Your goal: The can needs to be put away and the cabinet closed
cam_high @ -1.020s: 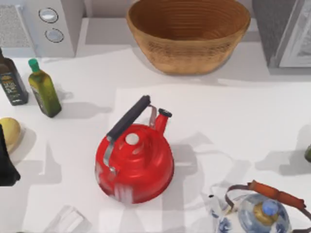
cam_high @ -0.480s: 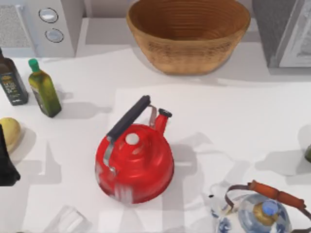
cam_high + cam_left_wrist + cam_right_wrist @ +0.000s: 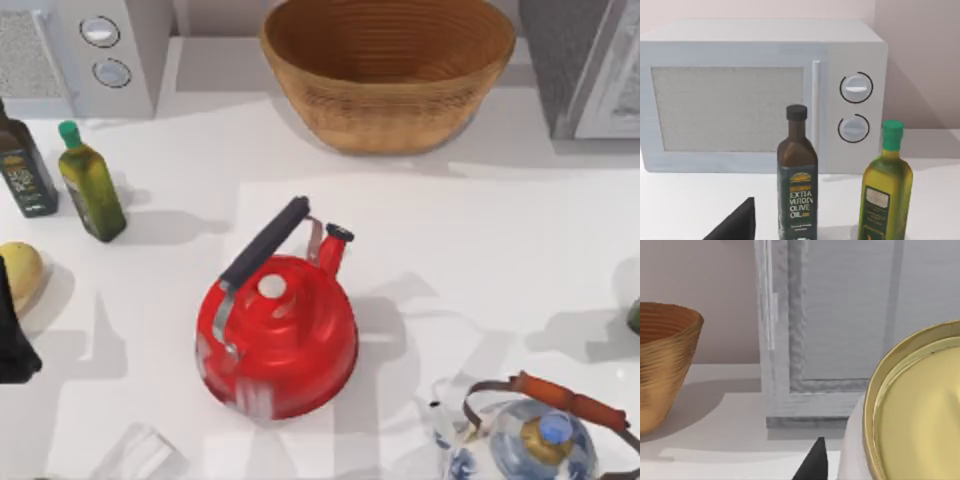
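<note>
The can [image 3: 920,410] looms close in the right wrist view, with a dull gold lid and a white side. A black part of my right gripper [image 3: 812,462] shows just beside it; whether it holds the can I cannot tell. Beyond stands the cabinet [image 3: 840,315], grey panelled with a white frame. From above, the cabinet [image 3: 575,60] is at the back right corner, its white framed door [image 3: 615,85] slanting off the dark speckled panel. My left gripper [image 3: 10,340] is parked at the table's left edge.
A red kettle [image 3: 278,335] stands mid-table and a wicker basket [image 3: 388,70] at the back. A white microwave [image 3: 105,50] and two olive oil bottles [image 3: 90,185] are back left. A blue-white teapot [image 3: 530,440] is front right, a clear glass [image 3: 135,455] front left.
</note>
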